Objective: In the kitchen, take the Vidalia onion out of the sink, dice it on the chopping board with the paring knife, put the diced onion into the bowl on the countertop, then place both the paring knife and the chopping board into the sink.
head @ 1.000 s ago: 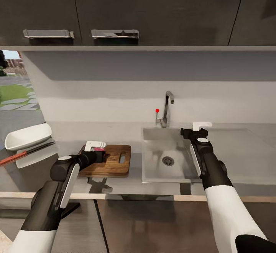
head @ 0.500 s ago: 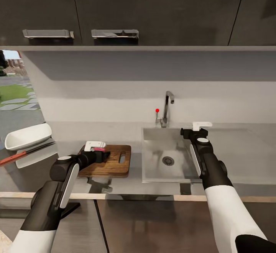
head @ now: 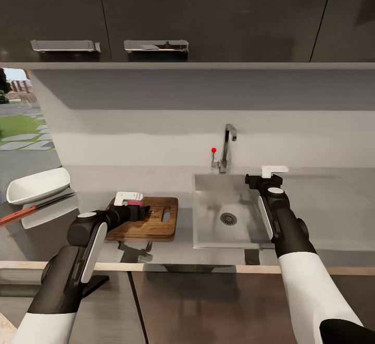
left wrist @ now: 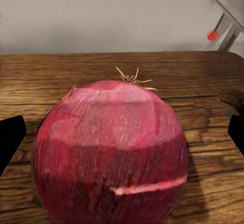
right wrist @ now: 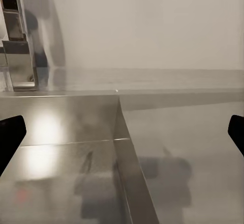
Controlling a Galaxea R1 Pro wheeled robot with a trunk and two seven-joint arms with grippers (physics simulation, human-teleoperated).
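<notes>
Nearest, my two arms reach forward over the pale, wood-coloured front edge of the countertop (head: pixel 172 253). My left gripper (head: pixel 136 209) sits low over the left half of the chopping board (head: pixel 156 220). Its fingertips (left wrist: pixel 10 140) stand apart at either side of the Vidalia onion (left wrist: pixel 109 155), with a gap between each tip and the skin, so the jaws are spread and not clamped. The onion rests on the board, root tuft uppermost, and shows as a small pink-red patch (head: pixel 134 204) at the gripper.

The board lies flat just left of the sink (head: pixel 208 219), its handle slot towards the sink side. To the far left of the board, the paring knife (head: pixel 34 208) lies with its red handle nearest the left edge of the scene and its dark blade pointing right. The white bowl (head: pixel 37 185) stands just beyond the knife.

My right gripper (head: pixel 264 180) hovers above the right rim of the sink (right wrist: pixel 127 147). Its fingertips (right wrist: pixel 11 132) are wide apart and hold nothing. The round drain (head: pixel 228 219) lies in the basin floor.

Farthest, the chrome tap (head: pixel 227 148) with its red knob (head: pixel 213 150) rises behind the sink, against the pale wall.
</notes>
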